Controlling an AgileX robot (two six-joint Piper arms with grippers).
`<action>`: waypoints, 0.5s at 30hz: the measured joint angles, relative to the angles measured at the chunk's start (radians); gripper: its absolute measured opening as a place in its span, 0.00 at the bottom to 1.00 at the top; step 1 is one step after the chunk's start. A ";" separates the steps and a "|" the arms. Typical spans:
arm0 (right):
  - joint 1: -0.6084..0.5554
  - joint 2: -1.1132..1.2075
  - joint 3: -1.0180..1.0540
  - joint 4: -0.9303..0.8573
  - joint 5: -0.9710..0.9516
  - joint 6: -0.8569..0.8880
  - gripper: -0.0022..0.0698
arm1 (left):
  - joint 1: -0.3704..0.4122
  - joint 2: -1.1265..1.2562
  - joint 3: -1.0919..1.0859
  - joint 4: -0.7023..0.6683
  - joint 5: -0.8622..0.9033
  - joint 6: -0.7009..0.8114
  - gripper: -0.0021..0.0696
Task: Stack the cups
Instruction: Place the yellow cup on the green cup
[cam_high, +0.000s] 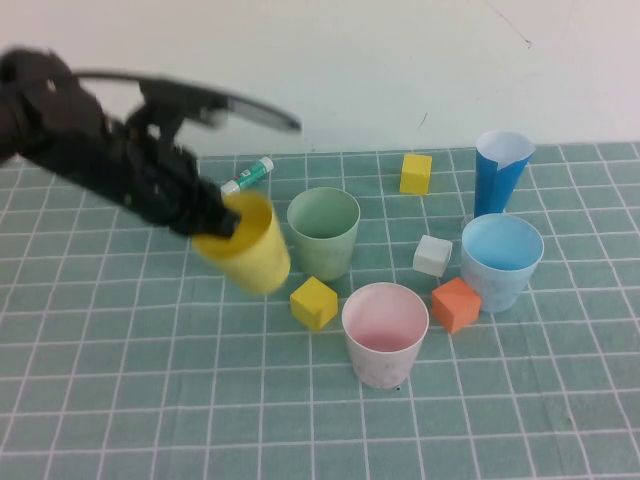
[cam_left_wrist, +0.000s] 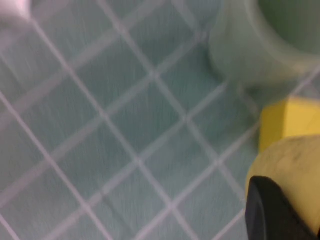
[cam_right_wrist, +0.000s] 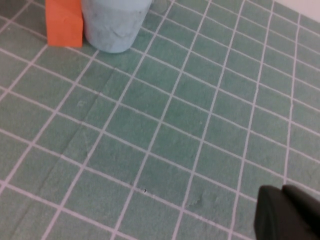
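Soft, even light is thrown over the whole mat (cam_high: 120, 400), nothing dim anywhere. Only faint shadows are seen, tucked close under the cups. No real glare is picked up, just a pale sheen on the white wall (cam_high: 400, 60). The left arm (cam_high: 90, 150) is smeared by motion blur in the high view. The left wrist view is badly blurred all over, grid lines streaked. The right wrist view is kept pretty sharp.

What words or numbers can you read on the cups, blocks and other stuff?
None can be read.
Glue stick: it may have a label, but it is too small to read.
Yellow cup, held tilted by the shut left gripper: plain.
Green cup, pink cup, blue cup: plain.
The right gripper is shut, holding nothing.
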 joint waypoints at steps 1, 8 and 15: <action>0.000 0.000 0.000 0.000 0.000 0.000 0.03 | 0.000 -0.002 -0.058 -0.012 0.015 -0.021 0.06; 0.000 0.000 0.000 0.000 -0.006 0.000 0.03 | -0.037 0.029 -0.305 -0.047 -0.011 -0.089 0.06; 0.000 0.000 0.000 0.000 -0.013 0.000 0.03 | -0.124 0.154 -0.369 0.071 -0.016 -0.113 0.05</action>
